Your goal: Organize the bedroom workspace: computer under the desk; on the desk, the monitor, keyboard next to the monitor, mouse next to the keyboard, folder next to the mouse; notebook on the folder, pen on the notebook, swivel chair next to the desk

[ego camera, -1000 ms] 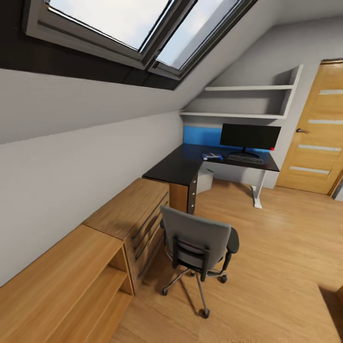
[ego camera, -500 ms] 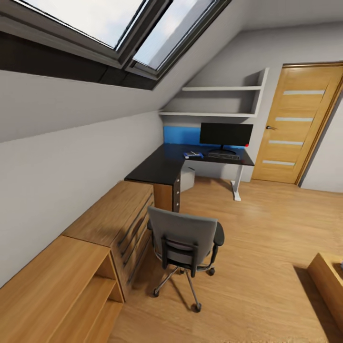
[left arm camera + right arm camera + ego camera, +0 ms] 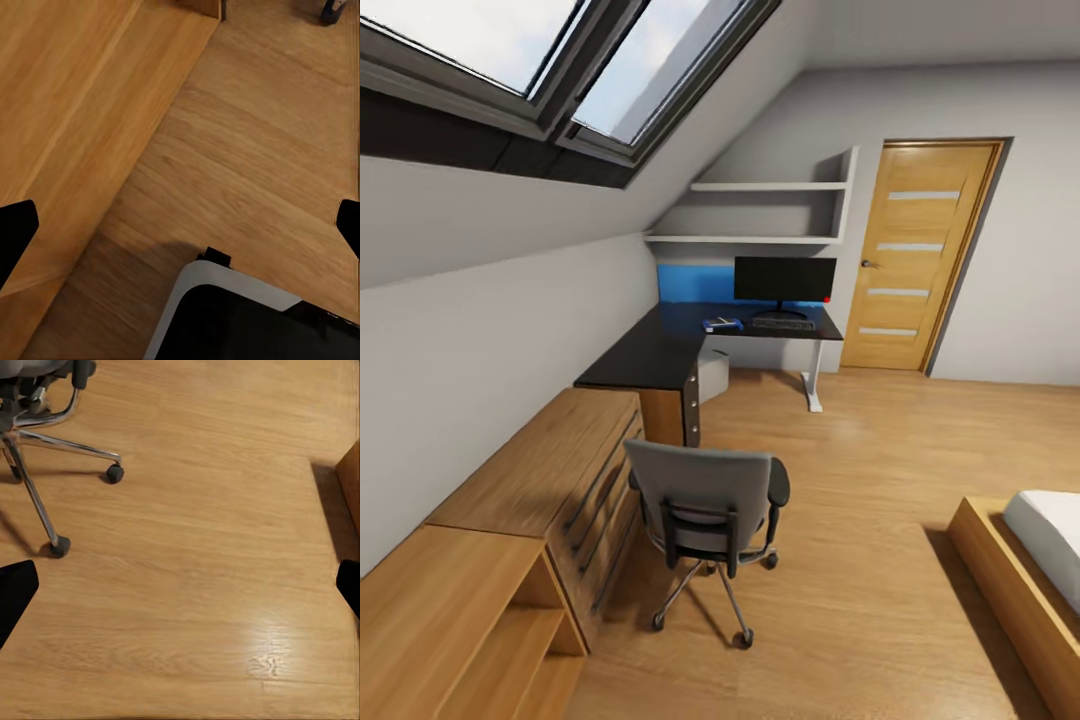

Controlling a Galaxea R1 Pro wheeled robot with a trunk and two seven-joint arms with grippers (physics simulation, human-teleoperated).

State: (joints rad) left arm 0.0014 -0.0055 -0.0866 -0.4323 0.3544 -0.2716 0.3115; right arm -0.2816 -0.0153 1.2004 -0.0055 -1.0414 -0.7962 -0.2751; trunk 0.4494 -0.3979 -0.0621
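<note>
Sloped grey ceiling with skylights at upper left; wooden door at right, white wall shelves beside it, wood-plank floor, low wooden chest along the left wall.

The grey swivel chair stands just ahead of the right gripper, beside the light wooden drawer chest. Far beyond, the wide black monitor sits on the glossy black desk, with the white computer tower beneath.

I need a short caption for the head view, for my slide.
Attic bedroom: grey swivel chair beside wooden drawer chest, L-shaped desk with monitor beyond.
</note>
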